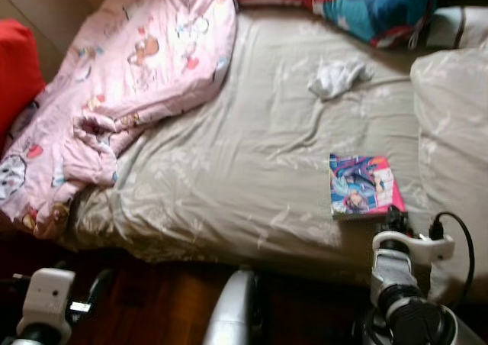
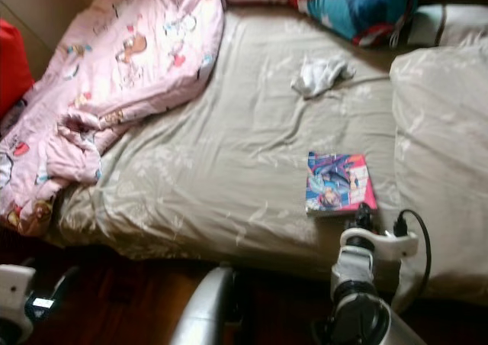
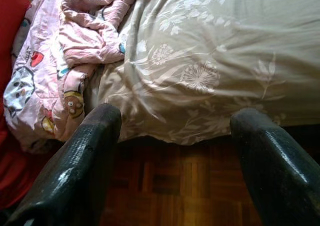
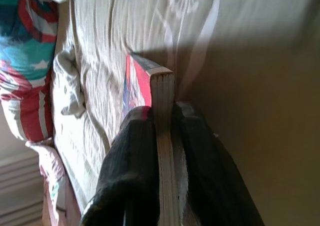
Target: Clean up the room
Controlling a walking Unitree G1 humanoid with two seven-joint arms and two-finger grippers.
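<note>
A colourful illustrated book (image 1: 364, 185) is held up above the beige bed (image 1: 229, 177) near its front edge. My right gripper (image 1: 395, 221) is at the book's near edge and shut on the book (image 4: 161, 93), one black finger (image 4: 130, 156) on each cover. My left gripper (image 3: 177, 118) is open and holds nothing, above the wooden floor (image 3: 175, 186) by the bed's front side. A crumpled white cloth (image 1: 335, 78) rests on the sheet further back. A rumpled pink cartoon blanket (image 1: 130, 78) covers the bed's left part and hangs over its front corner.
A blue and red patterned pillow (image 1: 366, 5) lies at the head of the bed. A large beige pillow (image 1: 454, 131) takes up the right side. A red cushion (image 1: 15, 66) sits at the far left. Dark wooden floor runs along the bed's front.
</note>
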